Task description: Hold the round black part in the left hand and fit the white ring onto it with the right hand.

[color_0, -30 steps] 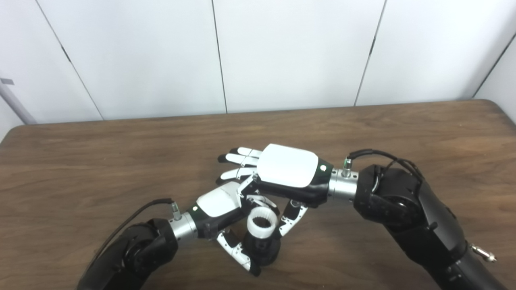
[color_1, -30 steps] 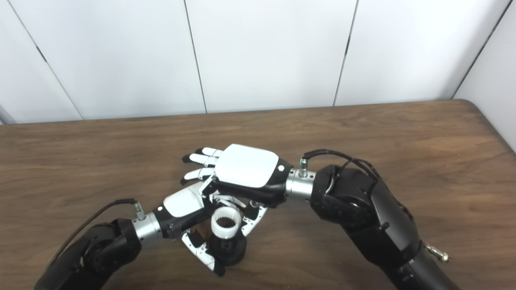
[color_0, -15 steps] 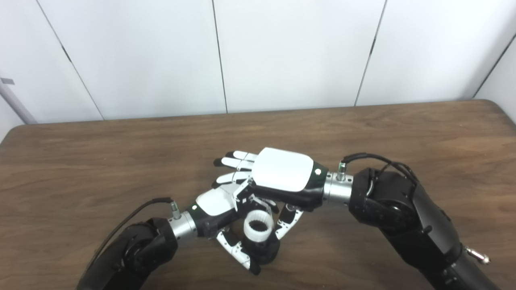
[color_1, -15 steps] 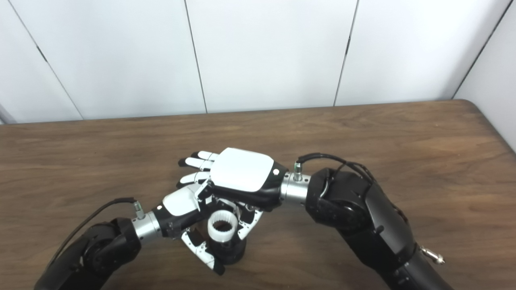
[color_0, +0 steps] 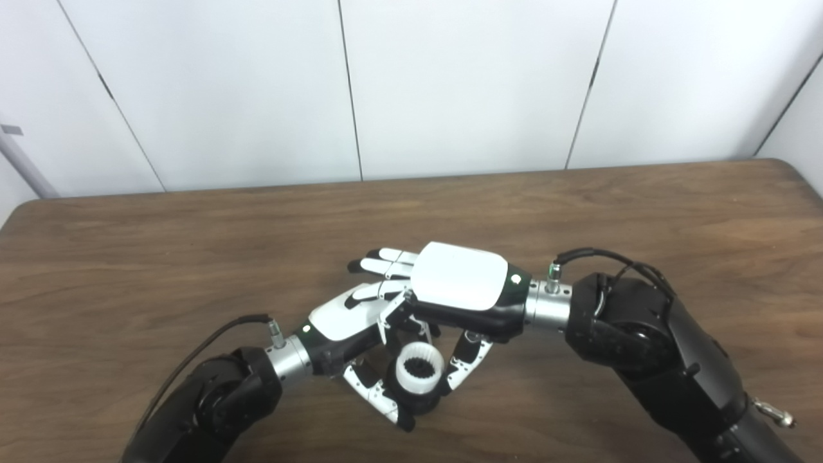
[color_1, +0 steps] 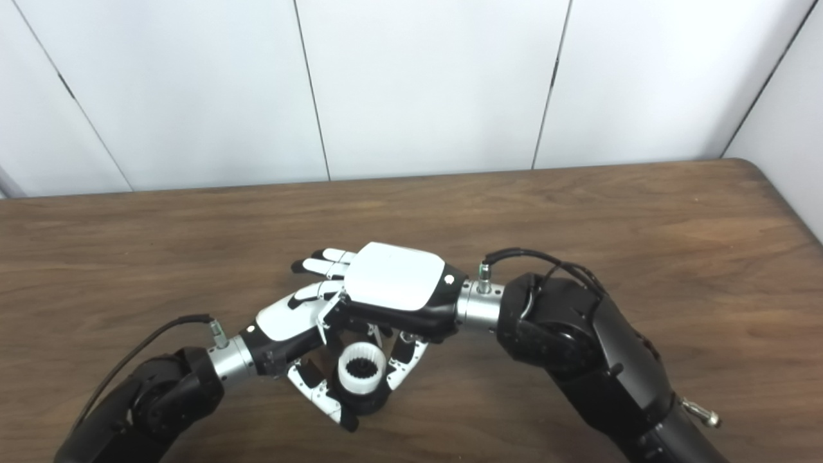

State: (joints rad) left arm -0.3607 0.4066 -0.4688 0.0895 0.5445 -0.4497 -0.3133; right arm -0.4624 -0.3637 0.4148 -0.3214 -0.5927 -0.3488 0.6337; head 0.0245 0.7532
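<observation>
Ring (color_0: 419,375), white, bore upward, atop black part (color_0: 421,404) in left hand's (color_0: 344,321) grasp, right hand (color_0: 458,285) pinching it.

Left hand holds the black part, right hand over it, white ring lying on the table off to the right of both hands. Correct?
Not quite. The white ring isn't off on the table; it sits atop the round black part, between the left hand and right hand, as the right eye view shows. The rest holds.
</observation>
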